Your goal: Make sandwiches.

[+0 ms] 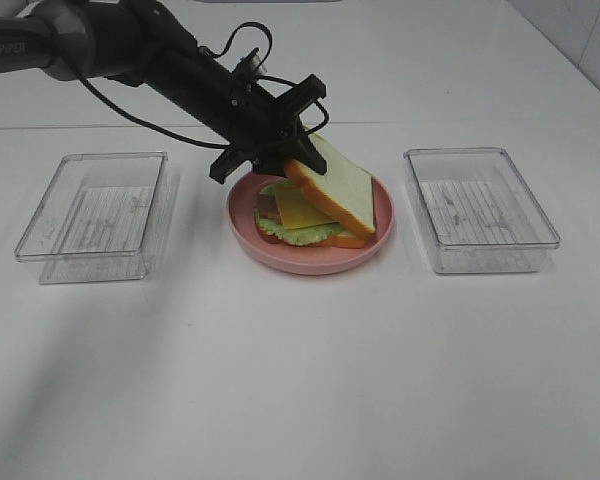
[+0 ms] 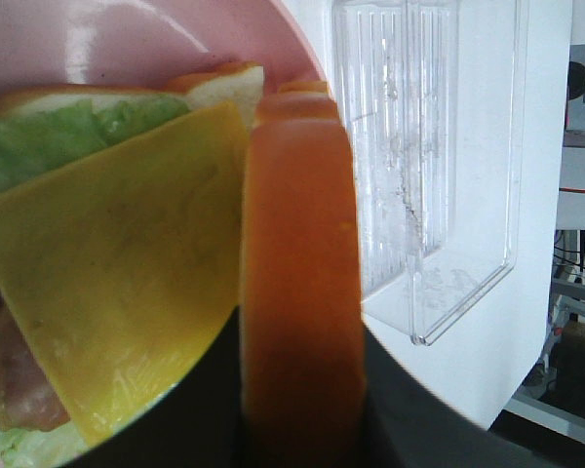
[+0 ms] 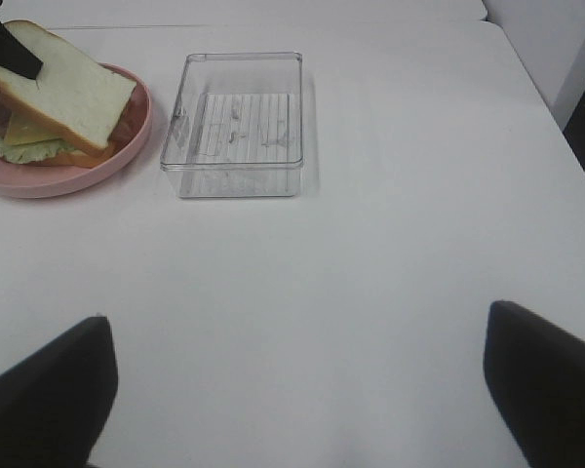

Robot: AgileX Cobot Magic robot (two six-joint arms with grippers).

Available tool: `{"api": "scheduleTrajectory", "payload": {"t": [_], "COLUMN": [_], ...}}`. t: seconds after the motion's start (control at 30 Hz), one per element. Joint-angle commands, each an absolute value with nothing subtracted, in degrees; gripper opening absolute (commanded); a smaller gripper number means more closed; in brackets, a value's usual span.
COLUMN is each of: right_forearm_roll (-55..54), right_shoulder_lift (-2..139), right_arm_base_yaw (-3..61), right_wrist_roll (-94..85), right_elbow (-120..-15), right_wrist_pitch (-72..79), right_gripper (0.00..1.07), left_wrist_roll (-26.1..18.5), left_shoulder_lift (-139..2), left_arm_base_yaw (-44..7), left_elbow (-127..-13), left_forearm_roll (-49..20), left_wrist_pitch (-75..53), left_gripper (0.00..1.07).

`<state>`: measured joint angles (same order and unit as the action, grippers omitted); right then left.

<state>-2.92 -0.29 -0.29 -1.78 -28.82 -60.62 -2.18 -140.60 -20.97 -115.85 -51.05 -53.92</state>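
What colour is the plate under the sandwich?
Pink. The plate shows best in the exterior high view, with the sandwich on it.

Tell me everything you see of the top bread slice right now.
The top bread slice is a white square with an orange-brown crust, foam-like. It is tilted: its far-left edge is pinched in the shut left hand, its lower edge rests on the stack over the cheese and lettuce on the pink plate.

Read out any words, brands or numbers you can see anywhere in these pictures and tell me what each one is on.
"PiPER": white letters on the grey upper link of the left arm, at the top-left edge of the high view.
Nothing else is readable: the round pink plate, the toy sandwich and the two clear plastic trays carry no print.
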Motion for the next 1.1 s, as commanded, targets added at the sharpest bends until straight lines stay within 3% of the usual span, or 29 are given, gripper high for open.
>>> {"api": "scheduleTrajectory", "payload": {"t": [0.03, 0.1, 0.13, 0.2, 0.3, 0.33, 0.53, 0.77, 0.87, 0.93, 1.1], "right_forearm_roll": [-2.8, -2.8, -2.8, -2.8, -2.8, -2.8, -2.8, -2.8, -2.8, -2.8, -2.8], "right_shoulder_lift": [-1.7, -1.7, -1.7, -1.7, -1.7, -1.7, -1.7, -1.7, -1.7, -1.7, -1.7], "right_arm_base_yaw": [-0.2, -0.2, -0.2, -0.2, -0.2, -0.2, -0.2, -0.2, -0.2, -0.2, -0.2], "right_wrist_roll": [-2.0, -2.0, -2.0, -2.0, -2.0, -2.0, -2.0, -2.0, -2.0, -2.0, -2.0], "right_elbow": [-28.6, -28.6, -28.6, -28.6, -28.6, -28.6, -28.6, -28.6, -28.6, -28.6, -28.6], "right_wrist_pitch": [-60.2, -60.2, -60.2, -60.2, -60.2, -60.2, -60.2, -60.2, -60.2, -60.2, -60.2], "right_gripper": [0.98, 0.98, 0.98, 0.98, 0.98, 0.98, 0.98, 0.98, 0.98, 0.98, 0.98], "left_wrist_roll": [-1.5, -1.5, -1.5, -0.3, 0.0, 1.1, 6.9, 8.6, 8.8, 10.3, 11.3], "left_shoulder_lift": [-140.8, -140.5, -140.5, -139.9, -139.6, -139.1, -137.7, -136.5, -136.0, -135.9, -134.0], "left_arm_base_yaw": [-21.1, -21.1, -21.1, -21.1, -21.1, -21.1, -21.1, -21.1, -21.1, -21.1, -20.1], "left_elbow": [-115.9, -115.9, -115.9, -115.9, -116.0, -116.6, -122.5, -127.5, -129.9, -132.7, -132.9], "left_forearm_roll": [-50.0, -49.3, -49.3, -47.8, -47.2, -44.7, -34.4, -26.2, -21.3, -13.6, -7.4], "left_wrist_pitch": [-53.9, -54.0, -54.0, -54.1, -54.3, -54.5, -60.3, -66.9, -69.6, -73.3, -73.2], "left_gripper": [0.21, 0.50, 0.50, 0.73, 0.80, 0.88, 0.89, 0.89, 0.89, 0.90, 0.90]}}
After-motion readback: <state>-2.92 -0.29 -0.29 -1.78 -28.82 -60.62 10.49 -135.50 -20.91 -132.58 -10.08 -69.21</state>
